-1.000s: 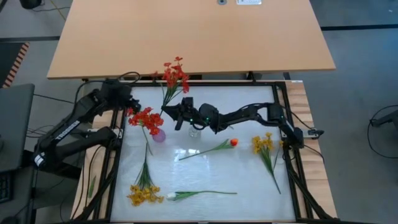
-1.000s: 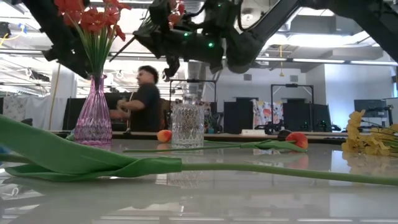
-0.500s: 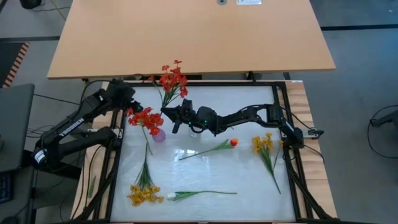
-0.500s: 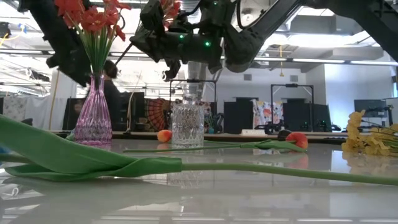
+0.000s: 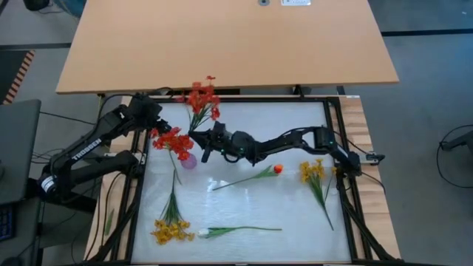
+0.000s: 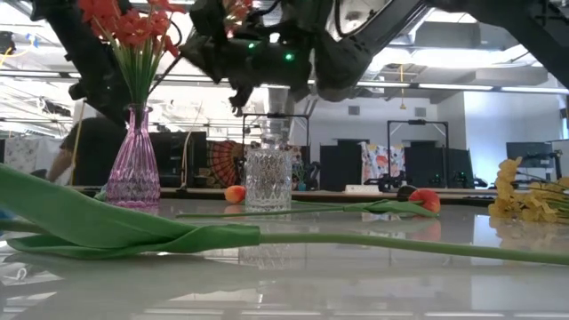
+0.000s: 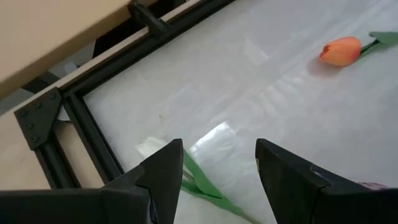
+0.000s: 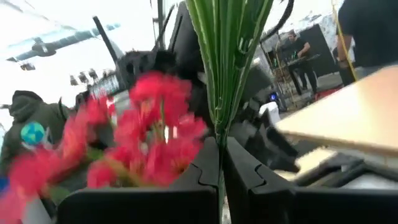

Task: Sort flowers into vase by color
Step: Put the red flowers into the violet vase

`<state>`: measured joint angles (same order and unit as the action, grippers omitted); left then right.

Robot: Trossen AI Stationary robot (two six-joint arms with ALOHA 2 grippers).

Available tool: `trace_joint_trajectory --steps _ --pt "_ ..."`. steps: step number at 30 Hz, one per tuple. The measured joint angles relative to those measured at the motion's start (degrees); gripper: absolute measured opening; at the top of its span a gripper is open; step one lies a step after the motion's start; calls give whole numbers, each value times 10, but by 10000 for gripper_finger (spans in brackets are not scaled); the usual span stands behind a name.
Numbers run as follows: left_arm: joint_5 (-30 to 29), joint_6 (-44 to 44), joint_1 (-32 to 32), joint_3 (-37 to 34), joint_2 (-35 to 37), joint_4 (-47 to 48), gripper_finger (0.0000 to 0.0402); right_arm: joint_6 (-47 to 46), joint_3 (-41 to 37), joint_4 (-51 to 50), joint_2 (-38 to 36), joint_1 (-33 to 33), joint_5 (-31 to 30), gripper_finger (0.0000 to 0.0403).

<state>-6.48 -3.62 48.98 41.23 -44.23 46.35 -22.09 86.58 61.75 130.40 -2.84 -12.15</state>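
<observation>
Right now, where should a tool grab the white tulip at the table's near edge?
Grip the white tulip mid-stem, coming straight down with the fingers across the stem. It lies flat and alone, stem running rightward, with bare table on both sides; the bloom end sits close to the yellow bunch.

2 vases [image 6: 133, 164], 8 flowers [image 5: 255, 177], 2 arms [image 5: 89, 151].

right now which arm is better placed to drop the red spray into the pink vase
Right: its hand already grips the red spray beside the pink vase. The left hand is open and empty.
</observation>
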Motion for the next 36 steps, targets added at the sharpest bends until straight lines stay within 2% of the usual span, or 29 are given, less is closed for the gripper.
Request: trace_joint_trajectory --steps 7,19,29,36 --pt "2 0 -1 0 -3 0 190 27 15 -18 19 2 -12 29" --pt "22 9 -1 0 -3 -2 190 161 17 -39 19 11 46 29" --pt "22 9 -1 0 -3 -2 190 188 30 -88 17 13 50 29" --pt "22 9 -1 0 -3 -2 190 225 74 -193 -5 13 53 29"
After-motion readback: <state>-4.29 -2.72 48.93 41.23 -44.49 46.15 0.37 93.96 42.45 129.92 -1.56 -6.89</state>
